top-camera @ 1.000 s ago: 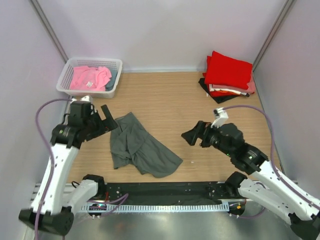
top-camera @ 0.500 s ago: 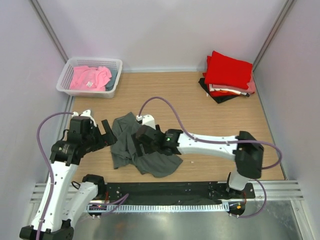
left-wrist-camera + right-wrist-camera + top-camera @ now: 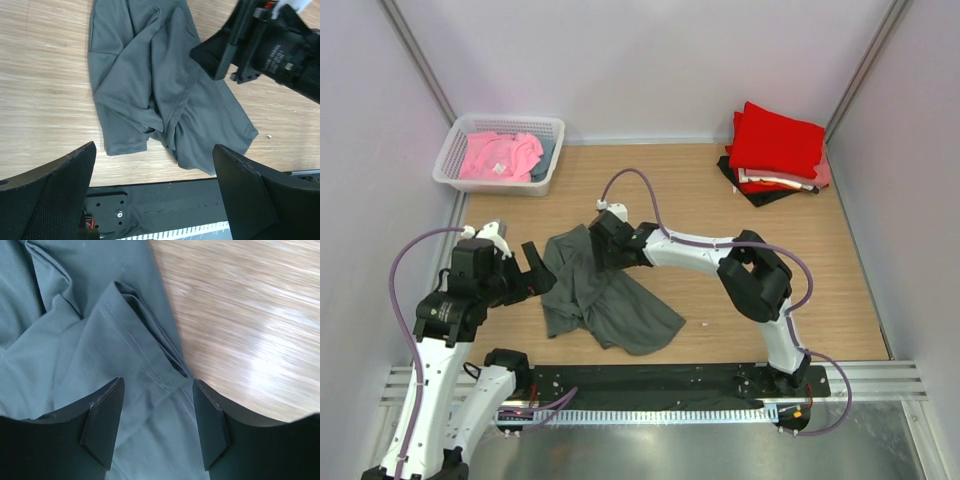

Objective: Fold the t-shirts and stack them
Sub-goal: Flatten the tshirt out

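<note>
1. Flattening the dark grey t-shirt (image 3: 605, 305) looks to be the step in hand. It lies crumpled and unfolded on the table (image 3: 680, 200), with a sleeve tucked under and the body bunched in ridges.
2. The right gripper (image 3: 157, 385) hovers low over the shirt's rim with its fingers spread and nothing between them. A doubled, stitched hem runs right under the gap, and bare wood shows just beyond the outer finger.
3. The left gripper (image 3: 154, 147) hangs higher, fingers (image 3: 55, 190) wide apart and empty. The shirt spreads out ahead of its fingertips, a short sleeve nearest to them, and the right gripper sits at the cloth's opposite edge.
4. Well apart from both pairs of fingers, a folded pile (image 3: 775, 145) of red and dark shirts rests at the far corner, and a pink t-shirt (image 3: 500, 155) waits in the basket (image 3: 450, 165).
5. The next move likely calls for each gripper to drop onto a hem or shoulder, pinch a single layer, then pull apart to draw the cloth flat before any fold. Catching two layers at the doubled hem would keep the bunching in.
</note>
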Motion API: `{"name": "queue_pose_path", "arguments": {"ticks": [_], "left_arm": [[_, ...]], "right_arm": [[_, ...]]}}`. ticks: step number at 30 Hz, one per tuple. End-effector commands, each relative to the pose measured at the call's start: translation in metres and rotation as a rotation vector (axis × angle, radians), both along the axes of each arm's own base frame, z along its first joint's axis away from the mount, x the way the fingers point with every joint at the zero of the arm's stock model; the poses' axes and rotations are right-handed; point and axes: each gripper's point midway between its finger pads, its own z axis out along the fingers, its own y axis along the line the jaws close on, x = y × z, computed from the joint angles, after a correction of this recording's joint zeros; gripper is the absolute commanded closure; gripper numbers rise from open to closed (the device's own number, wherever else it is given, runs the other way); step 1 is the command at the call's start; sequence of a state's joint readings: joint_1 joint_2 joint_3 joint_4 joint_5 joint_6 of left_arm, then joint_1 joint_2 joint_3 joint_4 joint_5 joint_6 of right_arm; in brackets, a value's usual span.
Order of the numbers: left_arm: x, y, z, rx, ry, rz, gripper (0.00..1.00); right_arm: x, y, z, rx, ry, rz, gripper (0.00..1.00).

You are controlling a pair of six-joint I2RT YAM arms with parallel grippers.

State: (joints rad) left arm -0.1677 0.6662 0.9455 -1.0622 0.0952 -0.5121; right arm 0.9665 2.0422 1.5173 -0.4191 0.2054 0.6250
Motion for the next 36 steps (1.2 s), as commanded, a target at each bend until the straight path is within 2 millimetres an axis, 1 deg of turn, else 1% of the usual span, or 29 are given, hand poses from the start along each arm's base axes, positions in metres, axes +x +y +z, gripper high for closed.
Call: {"name": "queue_pose_path", "arguments": {"ticks": [1,4,5,6,8,9,11,12,13,14,18,20,23,25,26,27,28,29,30,31,32,33,34,35,36], "left_arm": [[0.005,-0.003,0.008,-0.015,-0.051,-0.021,0.00],[0.005,-0.003,0.008,-0.018,-0.052,-0.018,0.00],[0.005,-0.003,0.007,-0.017,-0.051,-0.018,0.01],[0.005,-0.004,0.007,-0.020,-0.050,-0.020,0.01],[0.005,-0.003,0.007,-0.019,-0.049,-0.019,0.01],[0.005,-0.004,0.007,-0.019,-0.049,-0.020,0.01],[0.005,-0.003,0.007,-0.018,-0.049,-0.018,0.01],[0.005,-0.003,0.007,-0.019,-0.049,-0.019,0.01],[0.005,-0.003,0.007,-0.019,-0.050,-0.018,0.01],[0.005,-0.003,0.007,-0.020,-0.050,-0.019,0.01],[0.005,-0.003,0.008,-0.020,-0.053,-0.018,0.01],[0.005,-0.003,0.007,-0.020,-0.052,-0.017,0.01],[0.004,-0.003,0.007,-0.020,-0.052,-0.017,0.01],[0.005,-0.003,0.008,-0.021,-0.053,-0.017,0.02],[0.005,-0.003,0.008,-0.021,-0.054,-0.016,0.02],[0.005,-0.003,0.008,-0.021,-0.054,-0.016,0.02],[0.005,-0.003,0.007,-0.021,-0.053,-0.016,0.02],[0.004,-0.003,0.008,-0.022,-0.056,-0.016,0.02],[0.004,-0.003,0.008,-0.021,-0.054,-0.016,0.02],[0.004,-0.003,0.008,-0.022,-0.056,-0.017,0.02],[0.004,-0.003,0.009,-0.022,-0.059,-0.014,0.02],[0.004,-0.003,0.008,-0.022,-0.057,-0.013,0.02],[0.004,-0.003,0.008,-0.022,-0.056,-0.015,0.02],[0.004,-0.003,0.008,-0.023,-0.054,-0.014,0.02],[0.005,-0.004,0.008,-0.026,-0.053,-0.017,0.04]], "right_arm": [[0.007,0.030,0.019,0.076,-0.028,0.057,0.38],[0.010,0.034,0.014,0.078,-0.017,0.062,0.42],[0.011,0.033,0.010,0.069,-0.014,0.060,0.44],[0.011,0.034,0.008,0.067,-0.011,0.059,0.48],[0.011,0.034,0.005,0.065,-0.004,0.061,0.53],[0.012,0.033,0.003,0.063,0.000,0.056,0.60],[0.012,0.030,0.001,0.055,0.000,0.053,0.68],[0.013,0.029,0.001,0.050,0.001,0.047,0.76],[0.013,0.027,0.001,0.043,0.000,0.045,0.78],[0.014,0.026,0.002,0.040,-0.003,0.044,0.85],[0.015,0.018,0.003,0.012,-0.003,0.039,0.99],[0.019,0.017,0.012,0.015,-0.022,0.036,0.99],[0.034,0.017,0.055,0.023,-0.087,0.032,0.98],[0.046,0.016,0.115,0.064,-0.162,0.020,0.99],[0.052,0.011,0.140,0.070,-0.202,0.016,0.99],[0.059,0.002,0.177,0.075,-0.256,-0.020,0.98],[0.062,-0.014,0.216,0.106,-0.308,-0.055,0.99],[0.064,-0.028,0.240,0.114,-0.345,-0.091,0.99],[0.063,-0.050,0.265,0.105,-0.385,-0.145,0.98],[0.063,-0.070,0.281,0.102,-0.416,-0.193,0.99],[0.053,-0.104,0.306,0.117,-0.449,-0.247,0.99],[0.051,-0.128,0.315,0.113,-0.476,-0.320,0.99],[0.045,-0.146,0.318,0.110,-0.484,-0.357,0.98],[0.029,-0.179,0.343,0.161,-0.524,-0.411,0.99],[0.023,-0.197,0.315,0.102,-0.495,-0.456,0.99]]}}
